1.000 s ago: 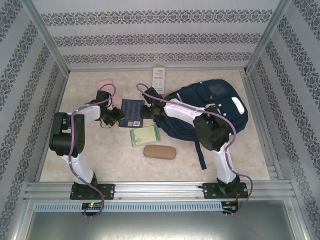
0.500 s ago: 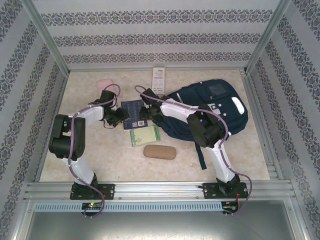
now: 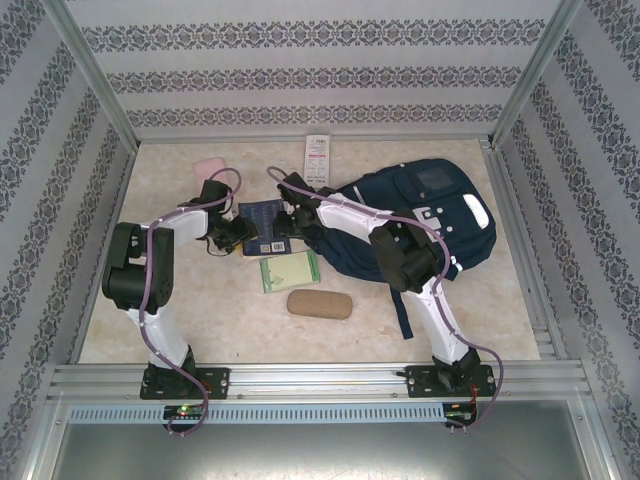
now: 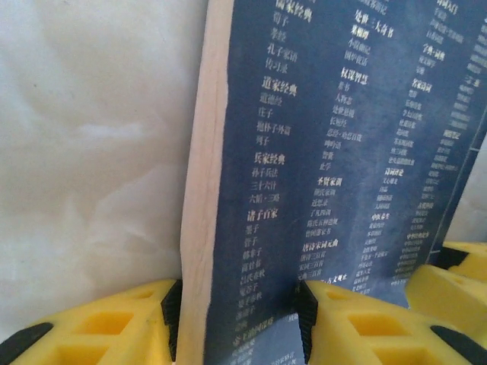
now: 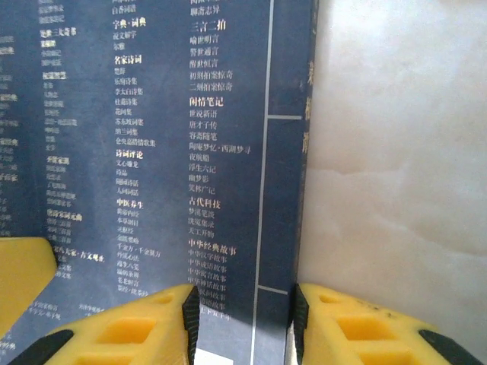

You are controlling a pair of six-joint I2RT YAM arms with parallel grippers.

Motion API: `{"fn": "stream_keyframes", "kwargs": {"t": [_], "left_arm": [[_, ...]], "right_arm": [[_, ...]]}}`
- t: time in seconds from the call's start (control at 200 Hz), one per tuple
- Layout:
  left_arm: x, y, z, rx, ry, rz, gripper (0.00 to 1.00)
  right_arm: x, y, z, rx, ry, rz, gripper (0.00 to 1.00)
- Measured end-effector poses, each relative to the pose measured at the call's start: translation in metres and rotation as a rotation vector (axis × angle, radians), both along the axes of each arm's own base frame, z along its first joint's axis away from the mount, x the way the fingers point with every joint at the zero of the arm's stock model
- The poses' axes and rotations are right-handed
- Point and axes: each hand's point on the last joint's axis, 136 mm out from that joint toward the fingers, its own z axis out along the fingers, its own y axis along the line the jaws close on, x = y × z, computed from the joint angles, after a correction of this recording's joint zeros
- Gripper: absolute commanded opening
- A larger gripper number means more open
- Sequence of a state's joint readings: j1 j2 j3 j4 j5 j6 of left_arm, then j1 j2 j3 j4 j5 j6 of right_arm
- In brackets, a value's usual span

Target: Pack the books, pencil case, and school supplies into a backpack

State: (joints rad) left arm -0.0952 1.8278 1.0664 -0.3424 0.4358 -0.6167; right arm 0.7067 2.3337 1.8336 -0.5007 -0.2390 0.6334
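One dark blue book lies on the table between the two grippers. The left gripper has its yellow fingers apart, astride the book's pale page edge, one tip off the cover and one over it. The right gripper straddles the opposite edge, also with a clear gap. Whether the tips press down, I can't tell.

White Chinese print runs in columns: "道家经典", "兵家经典", "诸子百家" by the left fingers, and "三言二拍", "古代科技", "中华经典故事" by the right.

Just nearer than the fingers lies one pale green notebook, then one brown pencil case. Beyond the right fingers is one white pack, its print too small to read. Beyond the left fingers is one pink item. One navy backpack lies outward of the right fingers.
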Motion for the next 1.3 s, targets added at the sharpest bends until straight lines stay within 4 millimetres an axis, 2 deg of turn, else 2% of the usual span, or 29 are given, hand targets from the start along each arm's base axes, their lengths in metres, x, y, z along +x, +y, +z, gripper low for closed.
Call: {"fn": "stream_keyframes", "kwargs": {"t": [0.315, 0.425, 0.584, 0.734, 0.854, 0.934, 1.089, 1.299], "left_arm": [[-0.002, -0.004, 0.011, -0.123, -0.041, 0.035, 0.44], [-0.004, -0.002, 0.015, -0.100, -0.036, 0.020, 0.44], [-0.011, 0.012, 0.012, 0.007, 0.000, 0.006, 0.41], [-0.016, 0.019, 0.009, 0.082, 0.023, -0.014, 0.31], [-0.020, 0.021, 0.001, 0.121, 0.048, -0.032, 0.16], [-0.020, 0.020, -0.002, 0.132, 0.059, -0.041, 0.10], [-0.018, 0.022, -0.003, 0.145, 0.061, -0.040, 0.08], [-0.017, 0.029, -0.003, 0.176, 0.058, -0.026, 0.08]], "right_arm": [[-0.002, 0.004, -0.001, 0.020, 0.019, -0.011, 0.39], [-0.001, 0.002, 0.000, 0.034, 0.024, -0.024, 0.39], [-0.001, 0.001, -0.001, 0.035, 0.016, -0.031, 0.40], [-0.001, 0.000, -0.001, 0.035, 0.013, -0.032, 0.41], [0.000, 0.001, -0.001, 0.035, 0.011, -0.033, 0.41], [-0.001, 0.002, -0.002, 0.045, 0.015, -0.033, 0.40], [-0.001, 0.002, 0.001, 0.120, 0.041, -0.051, 0.36], [0.007, 0.010, 0.008, 0.334, 0.095, -0.122, 0.30]]}}
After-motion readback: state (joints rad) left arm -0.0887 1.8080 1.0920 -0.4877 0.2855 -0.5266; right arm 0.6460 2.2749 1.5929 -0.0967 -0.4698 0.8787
